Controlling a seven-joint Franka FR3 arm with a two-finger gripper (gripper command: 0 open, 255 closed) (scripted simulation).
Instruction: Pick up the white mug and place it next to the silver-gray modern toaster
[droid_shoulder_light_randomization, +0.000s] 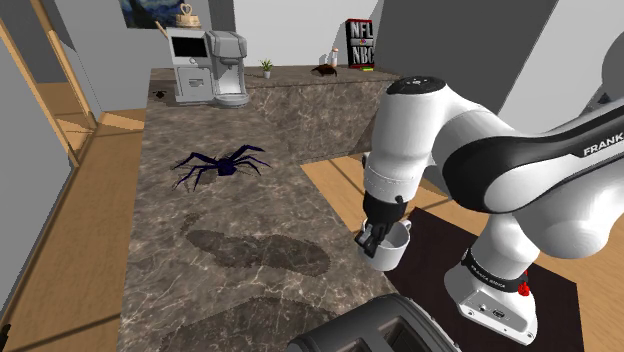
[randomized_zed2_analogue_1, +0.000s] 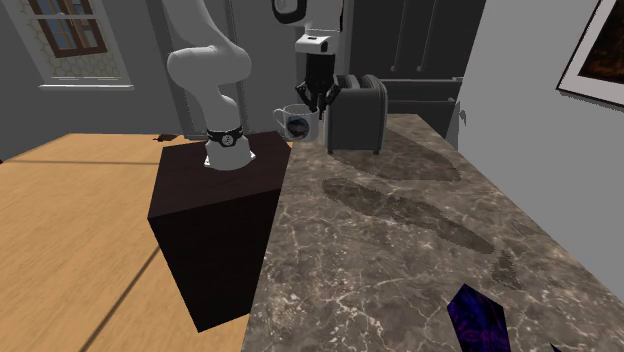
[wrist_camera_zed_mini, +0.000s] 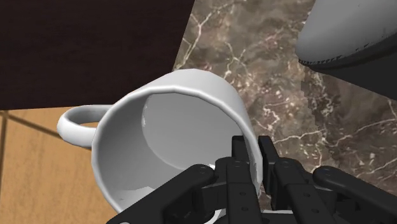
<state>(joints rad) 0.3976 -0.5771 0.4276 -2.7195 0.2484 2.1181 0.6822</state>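
Observation:
A white mug (droid_shoulder_light_randomization: 392, 248) hangs in the air over the edge of the marble counter, above the gap beside the dark stand. My black gripper (droid_shoulder_light_randomization: 371, 238) is shut on the mug's rim, one finger inside and one outside. In the wrist view the mug (wrist_camera_zed_mini: 167, 133) is tilted, its opening facing the camera and its handle pointing away from the counter, with the fingers (wrist_camera_zed_mini: 245, 167) clasping its wall. The second exterior view shows the mug (randomized_zed2_analogue_1: 295, 122) with a dark picture on its side, held by the gripper (randomized_zed2_analogue_1: 313, 104) just beside the dark grey toaster (randomized_zed2_analogue_1: 357, 112). The toaster (droid_shoulder_light_randomization: 375, 328) sits at the counter's near end.
A dark purple spider figure (droid_shoulder_light_randomization: 218, 163) lies mid-counter. At the far end stand a coffee machine (droid_shoulder_light_randomization: 210, 66), a small plant (droid_shoulder_light_randomization: 266, 68) and a black box (droid_shoulder_light_randomization: 360, 44). The dark stand (randomized_zed2_analogue_1: 215, 215) borders the counter's edge, with wooden floor (randomized_zed2_analogue_1: 75, 230) beyond.

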